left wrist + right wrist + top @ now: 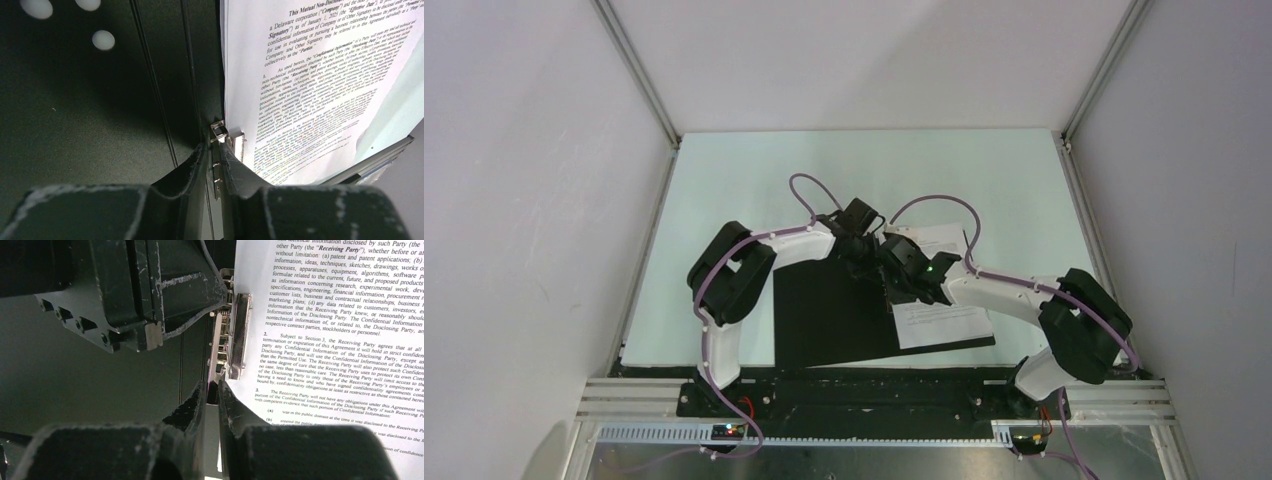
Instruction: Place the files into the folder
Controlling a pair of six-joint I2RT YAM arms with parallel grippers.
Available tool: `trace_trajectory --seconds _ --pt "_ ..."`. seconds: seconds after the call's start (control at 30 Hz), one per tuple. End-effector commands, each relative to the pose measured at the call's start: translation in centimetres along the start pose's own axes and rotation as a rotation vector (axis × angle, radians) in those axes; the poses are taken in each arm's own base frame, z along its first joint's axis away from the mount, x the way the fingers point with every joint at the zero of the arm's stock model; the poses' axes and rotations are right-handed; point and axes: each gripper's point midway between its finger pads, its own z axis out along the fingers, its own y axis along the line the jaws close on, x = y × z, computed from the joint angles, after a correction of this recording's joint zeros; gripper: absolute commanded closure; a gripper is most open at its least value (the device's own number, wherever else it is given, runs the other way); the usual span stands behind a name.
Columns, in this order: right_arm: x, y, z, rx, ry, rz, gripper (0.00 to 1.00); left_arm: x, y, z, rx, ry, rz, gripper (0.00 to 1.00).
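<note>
The folder [824,320] lies open on the table, black inside facing up. The files [944,320] are white printed sheets lying on its right half. At the spine, the metal clip [237,335] presses on the left edge of the files [340,340]. My left gripper [216,152] is shut on the far end of the clip [220,131], a metal strip showing between its fingers. My right gripper [212,387] is shut on the clip's near end. In the top view both grippers, left [864,250] and right [894,275], meet over the spine and hide the clip.
White walls with metal frame posts enclose the pale green table [724,200]. The folder's front edge lies close to the black base rail [874,385] where both arms are bolted.
</note>
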Motion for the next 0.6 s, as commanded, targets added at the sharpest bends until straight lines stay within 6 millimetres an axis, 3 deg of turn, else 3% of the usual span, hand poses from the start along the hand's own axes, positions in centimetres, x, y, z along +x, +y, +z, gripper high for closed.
trace_trajectory --seconds 0.0,0.57 --pt "0.7 -1.7 0.2 0.088 0.053 -0.027 0.93 0.5 0.9 -0.5 -0.039 -0.009 0.000 0.79" --pt "-1.3 -0.5 -0.2 0.079 0.028 -0.029 0.69 0.6 1.2 0.1 -0.050 0.001 0.001 0.80"
